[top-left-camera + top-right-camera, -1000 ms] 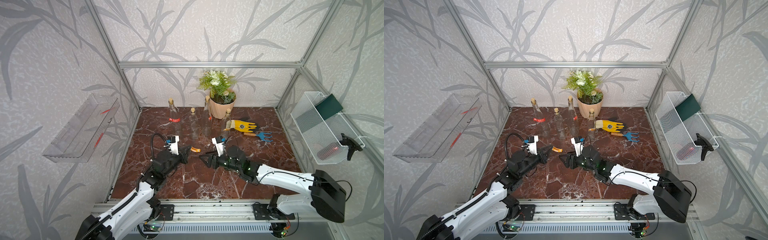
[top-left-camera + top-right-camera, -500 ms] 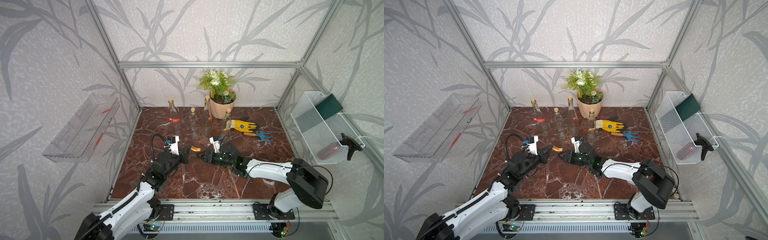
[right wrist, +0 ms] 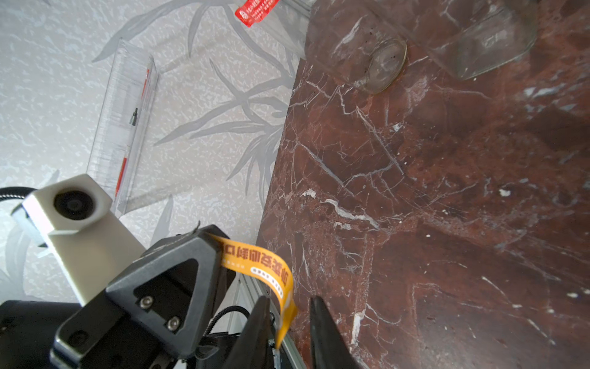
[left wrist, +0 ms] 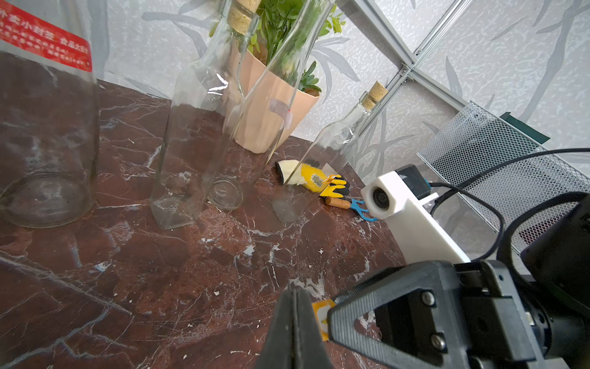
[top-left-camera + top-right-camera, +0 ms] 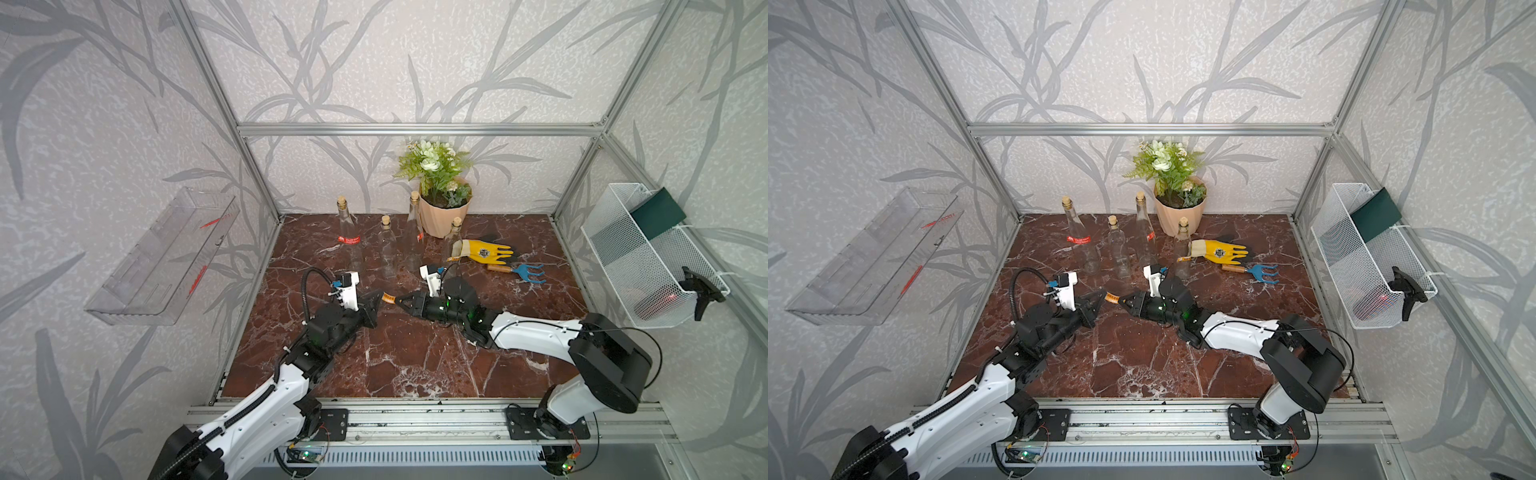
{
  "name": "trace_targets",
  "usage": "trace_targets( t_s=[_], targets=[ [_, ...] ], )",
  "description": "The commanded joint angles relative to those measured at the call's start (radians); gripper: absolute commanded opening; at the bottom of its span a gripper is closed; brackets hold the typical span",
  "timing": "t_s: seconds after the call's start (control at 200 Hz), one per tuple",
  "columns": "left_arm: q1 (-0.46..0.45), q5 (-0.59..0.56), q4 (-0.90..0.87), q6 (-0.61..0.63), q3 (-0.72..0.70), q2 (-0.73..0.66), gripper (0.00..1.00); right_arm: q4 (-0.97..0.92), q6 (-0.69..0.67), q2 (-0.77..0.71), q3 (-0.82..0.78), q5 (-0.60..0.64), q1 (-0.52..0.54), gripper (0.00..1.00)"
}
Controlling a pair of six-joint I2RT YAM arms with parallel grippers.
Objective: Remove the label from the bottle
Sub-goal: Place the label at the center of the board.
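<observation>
While both arms are stretched low over the marble desk (image 5: 415,353), an orange label (image 3: 255,262) is pinched between the pressed-together left fingers (image 4: 284,326), its free end flanked by the slightly parted right fingers (image 3: 258,329); corked glass bottles (image 5: 386,245) are stood behind.

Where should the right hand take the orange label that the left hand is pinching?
The orange label by its free tail, which curls away from the left hand. Come head-on, opposite that hand, pads on the strip's flat faces; the right hand straddles it, jaws apart.
</observation>
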Motion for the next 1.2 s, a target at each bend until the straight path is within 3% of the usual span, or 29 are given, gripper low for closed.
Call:
trace_targets(
  t_s=[0.0, 0.28, 0.545, 0.7, 0.99, 1.195],
  targets=[
    [-0.005, -0.019, 0.019, 0.000, 0.000, -0.003, 0.00, 0.027, -0.004, 0.010, 0.027, -0.015, -0.010, 0.19],
    [-0.005, -0.016, 0.012, -0.003, 0.007, 0.012, 0.00, 0.018, -0.019, 0.010, 0.032, -0.028, -0.023, 0.04],
    [-0.011, -0.037, -0.033, 0.000, 0.020, 0.005, 0.34, -0.072, -0.082, 0.013, 0.062, -0.107, -0.076, 0.00],
    [-0.011, -0.085, -0.102, 0.002, 0.018, -0.056, 0.43, -0.115, -0.126, 0.008, 0.045, -0.101, -0.076, 0.00],
    [-0.011, -0.150, -0.246, 0.002, 0.020, -0.162, 0.46, -0.209, -0.193, 0.020, 0.035, -0.096, -0.072, 0.00],
    [-0.011, -0.156, -0.329, 0.013, 0.051, -0.192, 0.47, -0.272, -0.240, -0.065, -0.018, -0.016, -0.046, 0.00]
  ],
)
